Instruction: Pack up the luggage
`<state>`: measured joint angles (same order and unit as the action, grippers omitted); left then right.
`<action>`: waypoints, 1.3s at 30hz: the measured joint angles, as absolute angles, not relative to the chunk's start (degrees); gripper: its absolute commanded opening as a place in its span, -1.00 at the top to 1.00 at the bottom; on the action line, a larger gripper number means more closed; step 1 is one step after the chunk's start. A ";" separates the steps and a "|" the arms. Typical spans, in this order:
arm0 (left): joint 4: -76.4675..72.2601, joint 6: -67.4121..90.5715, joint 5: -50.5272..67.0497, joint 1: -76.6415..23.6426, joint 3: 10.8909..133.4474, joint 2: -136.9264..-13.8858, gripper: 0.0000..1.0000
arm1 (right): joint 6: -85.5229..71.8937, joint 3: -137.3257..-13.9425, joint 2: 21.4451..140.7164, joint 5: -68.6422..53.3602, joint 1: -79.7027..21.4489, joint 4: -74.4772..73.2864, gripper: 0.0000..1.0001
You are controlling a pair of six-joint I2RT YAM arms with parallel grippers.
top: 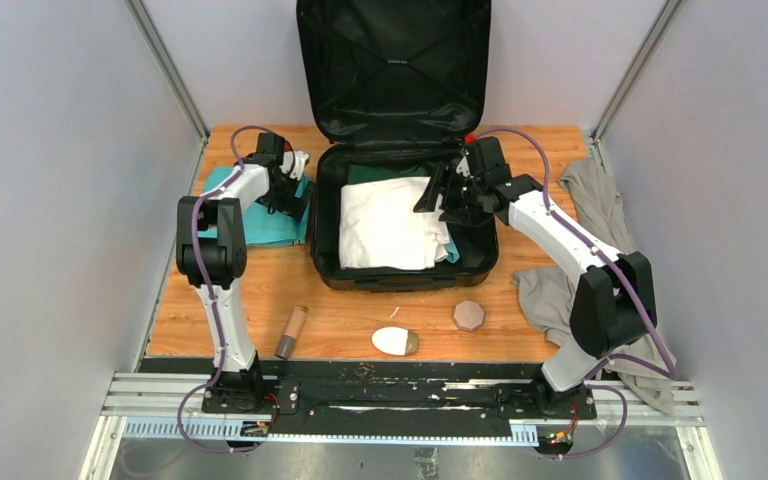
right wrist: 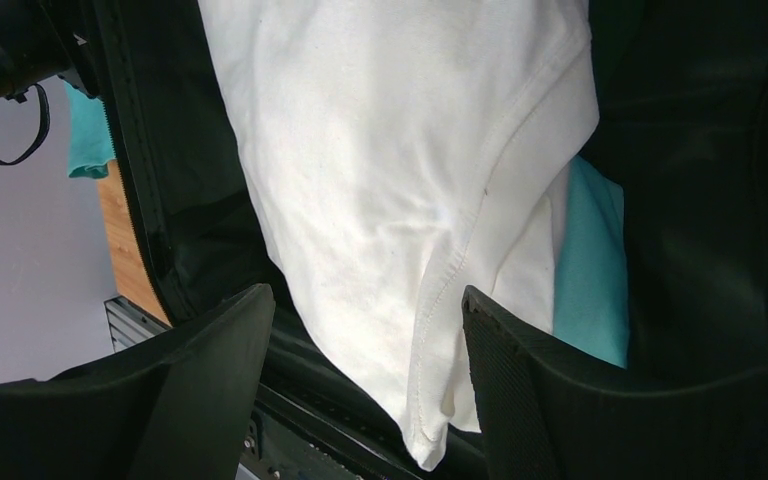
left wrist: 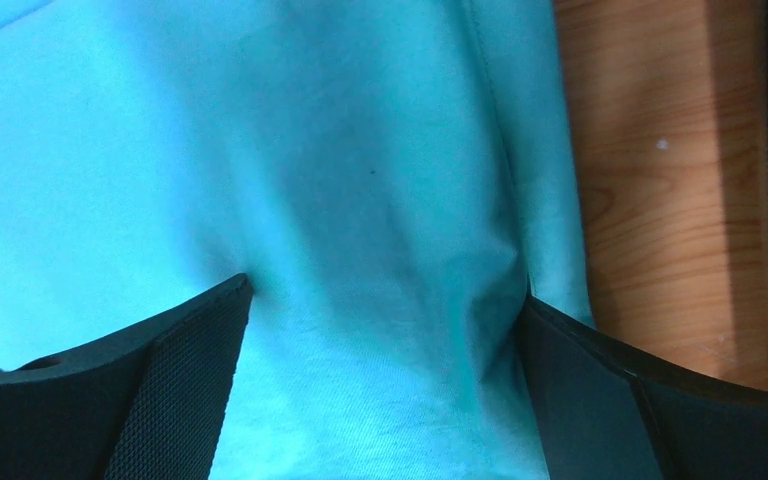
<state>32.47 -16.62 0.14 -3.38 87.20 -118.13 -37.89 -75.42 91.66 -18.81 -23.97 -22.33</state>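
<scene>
I have the luggage (top: 400, 150) at the far middle of the table (top: 360, 310), open, with its lid upright at the back and its base lying flat. Inside is a folded white shirt (top: 385, 225) over a teal cloth (right wrist: 590, 260). My right gripper (right wrist: 368, 300) hangs over the shirt's right edge, fingers spread, gripping nothing. My left gripper (left wrist: 385, 300) is left of the case, fingers spread on a teal garment (left wrist: 260, 150). A grey garment (top: 585, 215) lies to the right. A brown tube (top: 291, 333), a white oval (top: 392, 341) and an octagonal piece (top: 469, 316) lie nearer me. The base looks a little wider left to right, with the hinge farthest away. The shell and lining are black
</scene>
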 measured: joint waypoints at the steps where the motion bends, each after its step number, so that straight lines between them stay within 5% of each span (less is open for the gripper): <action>1: 32.58 -16.67 1.67 -2.96 87.18 -117.99 -1.00 | -37.89 -75.42 91.66 -18.79 -23.97 -22.33 -0.46; 11: 37.93 -14.35 13.85 -2.50 87.00 -113.89 -1.00 | -37.89 -75.42 91.64 -17.76 -24.88 -22.37 -0.46; 22: 34.94 -15.40 2.98 -3.14 86.70 -116.81 -0.99 | -37.87 -75.46 91.64 -17.26 -25.52 -22.70 -0.46; 25: 32.82 -16.71 -0.34 -3.53 85.45 -117.12 -0.67 | -37.87 -75.90 91.64 -17.04 -25.52 -23.29 -0.46; 34: 29.04 -21.85 -6.79 -5.39 82.04 -116.03 0.99 | -37.89 -79.02 91.64 -16.21 -26.06 -24.12 -0.45; 39: 29.28 -23.81 -7.79 -5.04 81.89 -115.83 1.00 | -37.95 -79.07 91.64 -15.92 -26.17 -24.60 -0.44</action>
<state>29.28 -23.81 -7.79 -5.04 81.89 -115.83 -37.95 -79.07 91.64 -15.92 -26.17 -24.60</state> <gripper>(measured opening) 0.044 0.725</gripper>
